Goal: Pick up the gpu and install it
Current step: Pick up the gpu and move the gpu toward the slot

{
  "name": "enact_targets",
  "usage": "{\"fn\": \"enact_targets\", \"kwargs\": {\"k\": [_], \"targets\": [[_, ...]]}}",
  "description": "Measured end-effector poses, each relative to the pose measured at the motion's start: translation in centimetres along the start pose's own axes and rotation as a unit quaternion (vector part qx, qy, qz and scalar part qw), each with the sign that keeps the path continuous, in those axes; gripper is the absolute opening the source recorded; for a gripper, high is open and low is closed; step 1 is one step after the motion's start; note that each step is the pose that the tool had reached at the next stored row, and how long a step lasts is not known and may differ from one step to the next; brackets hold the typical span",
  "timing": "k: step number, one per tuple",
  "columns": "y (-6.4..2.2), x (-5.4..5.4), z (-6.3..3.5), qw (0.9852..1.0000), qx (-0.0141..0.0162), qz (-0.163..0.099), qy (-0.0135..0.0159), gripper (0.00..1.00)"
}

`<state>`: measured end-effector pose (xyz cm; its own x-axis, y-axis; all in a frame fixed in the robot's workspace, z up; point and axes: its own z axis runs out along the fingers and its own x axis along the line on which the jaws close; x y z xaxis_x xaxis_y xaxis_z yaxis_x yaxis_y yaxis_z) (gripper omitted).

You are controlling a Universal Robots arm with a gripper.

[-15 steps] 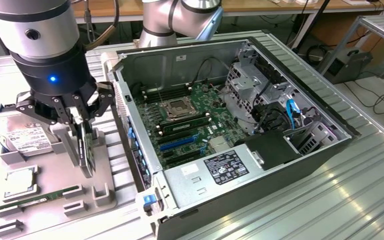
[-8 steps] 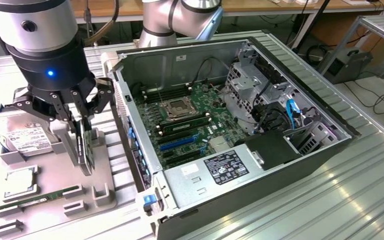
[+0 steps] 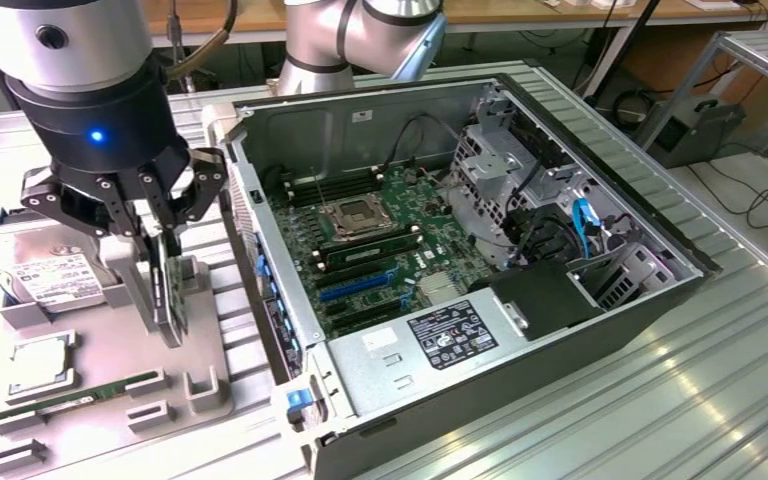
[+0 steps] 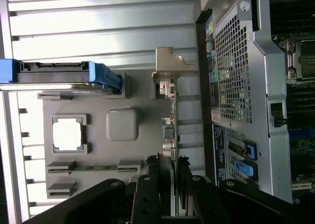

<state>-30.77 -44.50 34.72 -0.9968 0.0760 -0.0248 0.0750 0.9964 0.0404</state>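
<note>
1. Gripping the gpu [image 3: 167,295], the hand [image 3: 157,228] hangs over the grey parts tray [image 3: 104,425] at the exterior view's left, its fingers [image 4: 147,184] pressed against both flat faces of the card.
2. The gpu stands upright on its long edge, just beside a raised post of the tray. Whether its lower edge sits in the tray slot or is clear of it cannot be told.
3. In the wrist view the card runs edge-on away from the fingers, with its silver bracket [image 4: 170,66] at the far end.
4. On the same tray lie a hard drive [image 3: 44,272] with a white label, a square processor [image 3: 40,362] and a narrow green RAM stick [image 3: 71,398], all apart from the card.
5. The open computer case [image 3: 598,330] lies on its side on the ribbed metal table [image 3: 718,400], just beside the tray on the exterior view's right.
6. Inside the case the green motherboard [image 3: 371,235] faces up, with blue expansion slots [image 3: 357,285] near its middle.
</note>
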Motion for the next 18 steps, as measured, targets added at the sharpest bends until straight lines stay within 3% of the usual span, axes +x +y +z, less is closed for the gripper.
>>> {"fn": "enact_targets", "kwargs": {"k": [18], "targets": [[0.07,0.0,-1.66,1.0000,0.0000,0.000,0.0000,0.27]]}}
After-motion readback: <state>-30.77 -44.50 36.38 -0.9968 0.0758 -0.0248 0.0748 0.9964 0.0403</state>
